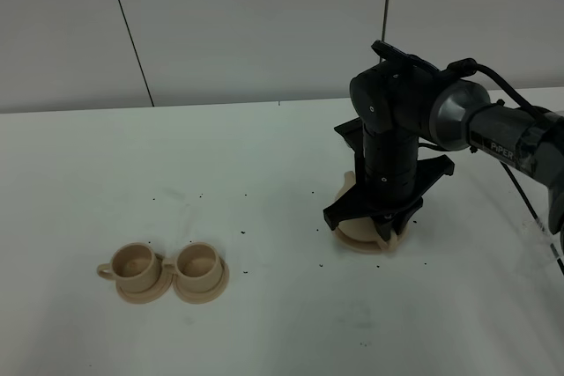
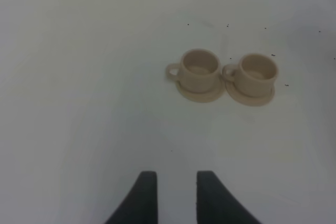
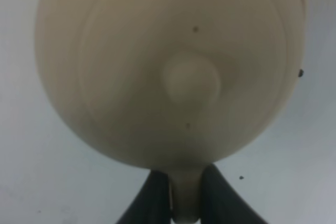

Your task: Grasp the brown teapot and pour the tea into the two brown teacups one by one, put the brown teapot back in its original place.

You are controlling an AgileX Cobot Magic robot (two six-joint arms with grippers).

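Note:
The brown teapot (image 3: 173,66) fills the right wrist view, seen from above with its lid knob in the middle. My right gripper (image 3: 185,182) is shut on its loop handle, one dark finger on each side. From the high camera the right arm covers most of the teapot (image 1: 349,186), which sits on its wide tan saucer (image 1: 363,246). The two brown teacups (image 1: 134,263) (image 1: 198,263) stand side by side on small saucers at the front left. In the left wrist view they show as a left cup (image 2: 199,66) and a right cup (image 2: 258,71). My left gripper (image 2: 177,177) hangs open and apart from them.
Small dark specks (image 1: 244,233) dot the white table (image 1: 264,156) between the cups and the teapot. A grey wall with a black seam (image 1: 128,33) rises behind the table's far edge. A black cable (image 1: 520,191) trails off the right arm.

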